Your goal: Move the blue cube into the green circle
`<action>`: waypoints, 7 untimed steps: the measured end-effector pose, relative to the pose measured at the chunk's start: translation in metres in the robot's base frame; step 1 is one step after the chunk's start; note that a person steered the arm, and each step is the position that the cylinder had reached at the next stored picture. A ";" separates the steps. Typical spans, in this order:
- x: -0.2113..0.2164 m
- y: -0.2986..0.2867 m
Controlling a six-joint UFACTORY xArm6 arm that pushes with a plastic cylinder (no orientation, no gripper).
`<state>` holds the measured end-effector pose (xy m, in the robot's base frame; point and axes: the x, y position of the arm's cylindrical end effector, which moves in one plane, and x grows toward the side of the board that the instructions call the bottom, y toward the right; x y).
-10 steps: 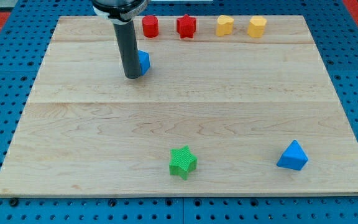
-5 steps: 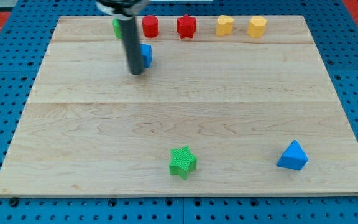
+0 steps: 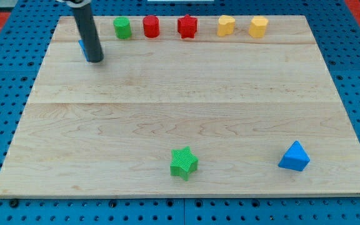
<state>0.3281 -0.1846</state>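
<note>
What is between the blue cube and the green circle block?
Only bare board. In the camera view, my tip sits at the blue cube's right edge, and the green cylinder stands up-right of it.

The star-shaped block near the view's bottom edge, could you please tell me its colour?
Green: the green star-shaped block shows clearly in the camera view.

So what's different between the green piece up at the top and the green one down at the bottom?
The green cylinder is round and smooth-sided; the green star has points. The cylinder stands in the top row beside the red cylinder; the star sits alone near the bottom edge. Both are the same green and similar in size.
</note>
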 end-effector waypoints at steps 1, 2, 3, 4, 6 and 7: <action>-0.015 -0.014; -0.004 -0.048; -0.014 -0.063; -0.036 -0.031; -0.057 -0.024; -0.063 -0.005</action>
